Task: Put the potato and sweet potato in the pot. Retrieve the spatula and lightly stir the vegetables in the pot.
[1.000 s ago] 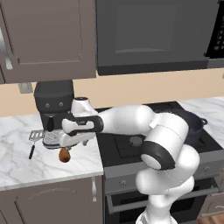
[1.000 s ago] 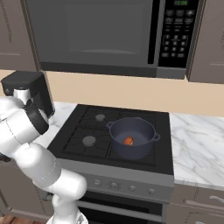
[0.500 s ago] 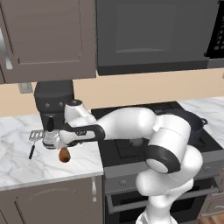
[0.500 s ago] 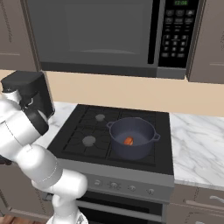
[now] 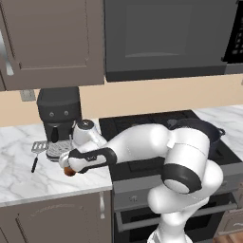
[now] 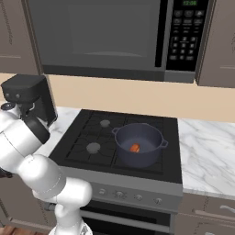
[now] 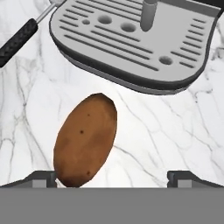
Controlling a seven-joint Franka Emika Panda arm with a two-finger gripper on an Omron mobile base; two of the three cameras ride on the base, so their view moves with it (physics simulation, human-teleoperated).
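- One tuber is already home: we see the sweet potato (image 6: 135, 148) lying on the floor of the pot (image 6: 118, 137), on the front right burner of the stove (image 6: 92, 133).
- We find the potato (image 7: 85, 138) on the marble worktop (image 7: 183, 127), just in front of the coffee machine (image 5: 59, 114) and its slotted drip tray (image 7: 131, 39). In the left base view it peeks out beneath our end effector (image 5: 69, 167).
- We hold the end effector (image 7: 116, 178) low over the potato with its fingers spread wide. The left fingertip (image 7: 41, 178) sits right at the potato's near end, the other well clear, and nothing is gripped yet.
- We judge the potato firm, fairly dense and smooth-skinned, so it tolerates a solid squeeze but may roll or squirt from a pinch near a tapered end.
- We would take it across the broad middle, jaws crossing the short axis. It lies skewed to one side between the fingers, so centring first seems wise.
- We note the spatula (image 5: 37, 153) lying on the worktop left of the coffee machine, its black handle (image 7: 17, 37) near the tray.
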